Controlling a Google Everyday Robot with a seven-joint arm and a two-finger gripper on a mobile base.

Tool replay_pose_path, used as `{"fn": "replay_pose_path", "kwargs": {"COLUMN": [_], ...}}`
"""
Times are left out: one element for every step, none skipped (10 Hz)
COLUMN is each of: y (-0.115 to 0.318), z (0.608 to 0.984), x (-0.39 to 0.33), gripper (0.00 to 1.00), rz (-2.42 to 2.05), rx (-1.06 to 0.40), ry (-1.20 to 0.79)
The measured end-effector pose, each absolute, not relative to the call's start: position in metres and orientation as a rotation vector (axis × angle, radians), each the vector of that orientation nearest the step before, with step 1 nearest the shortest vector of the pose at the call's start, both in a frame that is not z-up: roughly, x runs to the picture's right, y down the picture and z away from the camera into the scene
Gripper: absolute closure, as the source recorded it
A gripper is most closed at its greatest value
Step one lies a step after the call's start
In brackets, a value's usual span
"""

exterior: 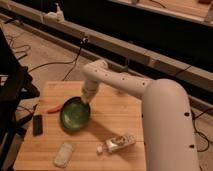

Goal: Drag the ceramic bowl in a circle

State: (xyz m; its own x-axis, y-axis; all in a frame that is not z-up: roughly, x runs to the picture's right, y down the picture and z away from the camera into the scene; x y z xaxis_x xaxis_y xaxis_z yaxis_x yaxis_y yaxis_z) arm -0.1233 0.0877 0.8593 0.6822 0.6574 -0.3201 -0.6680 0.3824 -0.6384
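The ceramic bowl (pixel 75 114), wide, shallow and glossy green inside with a dark rim, is held up above the wooden table (pixel 115 117) left of centre. My gripper (pixel 86 98) is at the bowl's far right rim, touching it. The white arm reaches in from the right and bends down to it. The small white cup does not show.
An orange stick-like item (pixel 53 108) lies just left of the bowl. A black flat item (pixel 37 124) lies near the left edge. A clear plastic piece (pixel 63 154) and a lying bottle (pixel 117 143) are at the front. Dark furniture (pixel 12 85) stands left of the table.
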Motion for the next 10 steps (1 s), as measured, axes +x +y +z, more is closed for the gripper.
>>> {"fn": "replay_pose_path", "kwargs": {"y": [0.098,0.109,0.121,0.130,0.133,0.133,0.123,0.114,0.096,0.085], "z": [0.851,0.843,0.838,0.837,0.841,0.846,0.854,0.860,0.869,0.873], "x": [-0.136,-0.142,-0.140,-0.125,-0.107,-0.085,-0.065,-0.056,-0.055,-0.067], "gripper": [1.00,1.00,1.00,1.00,1.00,1.00,1.00,1.00,1.00,1.00], "rz": [0.804,0.771,0.750,0.754,0.771,0.797,0.832,0.852,0.869,0.862], "rx": [-0.842,-0.861,-0.876,-0.884,-0.880,-0.873,-0.852,-0.836,-0.813,-0.804], "ry": [-0.009,-0.029,-0.036,-0.022,-0.002,0.031,0.059,0.072,0.077,0.063]}}
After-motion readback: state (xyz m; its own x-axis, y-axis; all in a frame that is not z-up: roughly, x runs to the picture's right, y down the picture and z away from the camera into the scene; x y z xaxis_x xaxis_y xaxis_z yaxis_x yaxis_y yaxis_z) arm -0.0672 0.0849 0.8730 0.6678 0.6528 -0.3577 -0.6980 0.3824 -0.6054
